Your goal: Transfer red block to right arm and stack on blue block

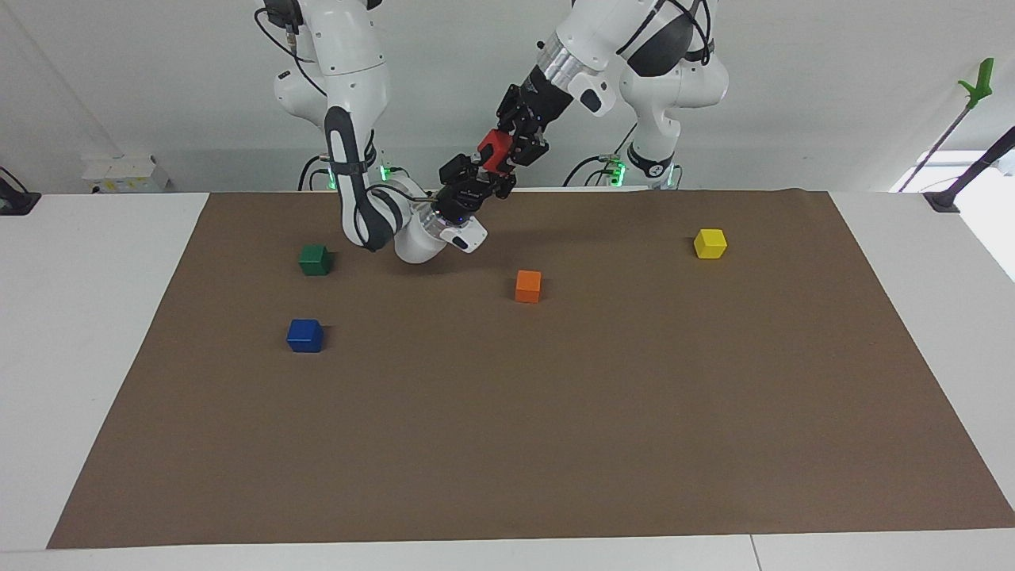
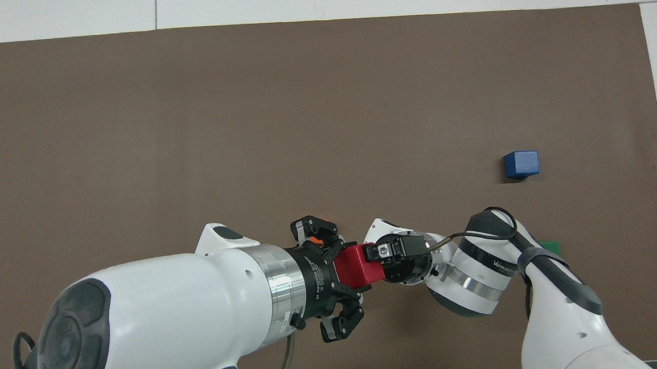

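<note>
Red block (image 1: 495, 151) is up in the air between both grippers, over the brown mat (image 1: 507, 444) near the robots' edge. Left gripper (image 2: 349, 270) still has its fingers closed on the block. Right gripper (image 1: 485, 176) is clamped on the block from below. Blue block (image 1: 304, 335) sits on the mat toward the right arm's end, with the green block (image 1: 315, 259) nearer the robots. Orange block (image 1: 528, 285) and yellow block (image 1: 710, 243) sit apart.
</note>
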You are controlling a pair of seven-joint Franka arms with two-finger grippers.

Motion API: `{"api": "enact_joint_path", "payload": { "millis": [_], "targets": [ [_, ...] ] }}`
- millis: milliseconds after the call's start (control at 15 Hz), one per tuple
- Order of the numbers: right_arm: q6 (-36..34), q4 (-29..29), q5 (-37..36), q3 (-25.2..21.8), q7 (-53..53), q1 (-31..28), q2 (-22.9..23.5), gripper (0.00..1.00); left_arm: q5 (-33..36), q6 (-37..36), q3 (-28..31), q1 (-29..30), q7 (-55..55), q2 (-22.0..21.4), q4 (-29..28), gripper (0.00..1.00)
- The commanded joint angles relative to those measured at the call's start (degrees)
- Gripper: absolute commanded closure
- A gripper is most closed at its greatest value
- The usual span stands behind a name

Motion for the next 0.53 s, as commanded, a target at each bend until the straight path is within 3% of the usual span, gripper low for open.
{"api": "enact_joint_path", "payload": {
  "millis": [0, 67, 133, 467],
  "targets": [
    [0.99, -0.3, 1.24, 0.16, -1.24, 0.61, -0.67, 1.0, -1.0, 0.55, 0.32, -0.29, 1.69, -2.01, -1.55, 0.98],
    [1.08, -0.21, 1.24, 0.16, -1.24, 0.53, -0.67, 1.0, -0.83, 0.64, 0.32, 0.05, 1.96, -1.83, -1.29, 0.54],
    [1.17, -0.13, 1.24, 0.16, -1.15, 0.53, -0.67, 1.0, -0.82, 0.55, 0.41, 0.4, 1.79, -1.48, -0.67, 0.01],
    [1.25, 0.14, 1.24, 0.16, -0.54, 0.35, -0.67, 1.0, 1.55, -4.09, 2.77, 0.5, 7.38, -2.97, 0.82, 0.0]
  ]
}}
